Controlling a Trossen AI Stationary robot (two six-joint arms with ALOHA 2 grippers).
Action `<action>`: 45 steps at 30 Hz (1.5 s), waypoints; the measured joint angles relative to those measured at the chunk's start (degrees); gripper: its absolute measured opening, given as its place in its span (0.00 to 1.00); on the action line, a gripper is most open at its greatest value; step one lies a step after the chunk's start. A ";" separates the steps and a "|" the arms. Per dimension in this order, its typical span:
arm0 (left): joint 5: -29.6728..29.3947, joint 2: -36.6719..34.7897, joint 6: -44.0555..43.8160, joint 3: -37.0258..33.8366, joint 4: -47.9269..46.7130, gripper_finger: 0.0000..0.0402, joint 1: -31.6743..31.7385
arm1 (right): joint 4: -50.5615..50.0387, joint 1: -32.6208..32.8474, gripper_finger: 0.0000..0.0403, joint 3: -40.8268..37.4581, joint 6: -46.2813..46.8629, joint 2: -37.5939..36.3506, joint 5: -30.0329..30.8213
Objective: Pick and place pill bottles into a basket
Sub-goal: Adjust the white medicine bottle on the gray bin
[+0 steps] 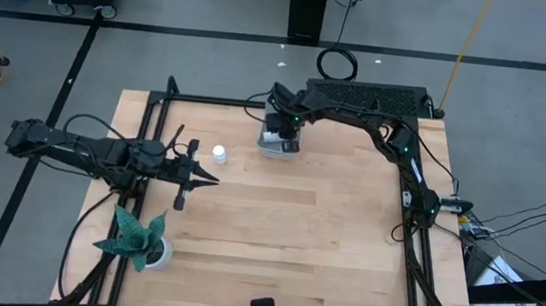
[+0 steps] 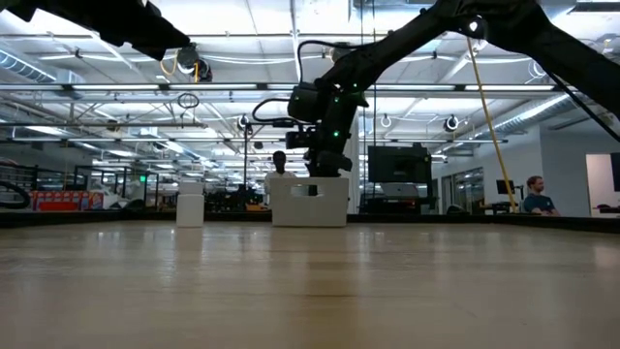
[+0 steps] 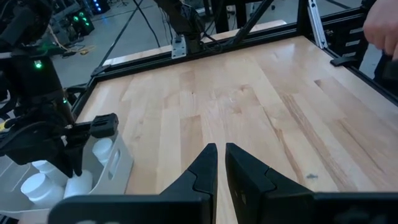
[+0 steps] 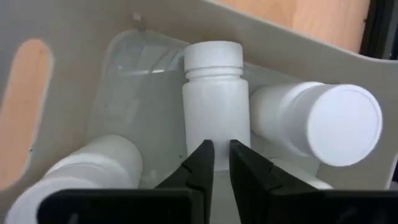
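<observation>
On the wooden table (image 1: 327,219), right gripper (image 4: 216,163) hangs over basket (image 1: 279,147).

Several white pill bottles (image 4: 214,106) lie inside the pale basket (image 1: 279,148); one bottle (image 1: 219,154) stands upright beside it.

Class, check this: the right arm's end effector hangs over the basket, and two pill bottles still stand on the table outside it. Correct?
Not quite. The high view shows only one pill bottle on the table outside the basket. The right end effector does hang over the basket.
</observation>
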 joint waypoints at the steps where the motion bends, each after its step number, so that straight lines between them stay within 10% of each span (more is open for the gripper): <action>1: 0.00 -0.01 0.00 0.00 -0.07 0.09 0.00 | 0.02 0.04 0.10 0.00 0.55 -0.10 -0.21; 19: 0.02 0.01 -0.32 0.00 -1.69 0.09 -0.02 | -6.97 -0.06 0.49 -0.18 1.55 -0.39 -2.91; 45: 0.02 0.01 -0.87 -0.02 -2.11 0.09 0.02 | -6.66 0.38 0.44 -2.16 1.51 0.18 -4.59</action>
